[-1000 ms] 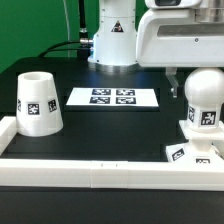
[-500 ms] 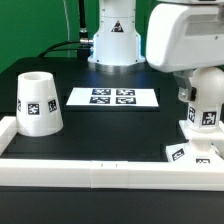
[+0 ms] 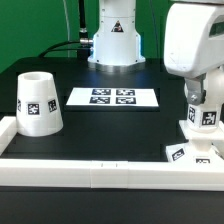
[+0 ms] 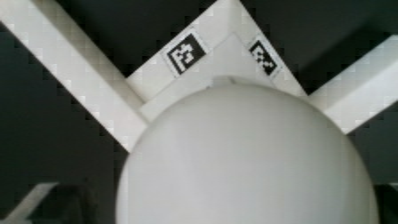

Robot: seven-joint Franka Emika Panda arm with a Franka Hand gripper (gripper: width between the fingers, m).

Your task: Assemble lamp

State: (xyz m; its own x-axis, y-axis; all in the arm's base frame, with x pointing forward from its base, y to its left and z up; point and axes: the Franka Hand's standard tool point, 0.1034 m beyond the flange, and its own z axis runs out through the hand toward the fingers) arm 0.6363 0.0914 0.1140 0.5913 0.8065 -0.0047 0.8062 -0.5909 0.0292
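Observation:
The rounded white bulb [image 3: 205,120] stands upright on the flat square base [image 3: 182,153] at the exterior view's right, in the corner of the white rail. My gripper [image 3: 204,97] is lowered over the bulb's top and covers it. One dark finger [image 3: 191,95] shows beside the bulb, and the jaws stand wide apart around it, open. In the wrist view the bulb [image 4: 240,150] fills the picture, with the tagged base [image 4: 222,55] beyond it. The tapered shade [image 3: 38,103] stands upright and alone at the exterior view's left.
The marker board [image 3: 112,98] lies flat in the middle at the back. A white rail [image 3: 90,170] runs along the table's front edge and left side. The arm's base [image 3: 112,40] stands behind the board.
My gripper has turned over the bulb's top, staying at about the same height. The bulb, base and shade have not moved.

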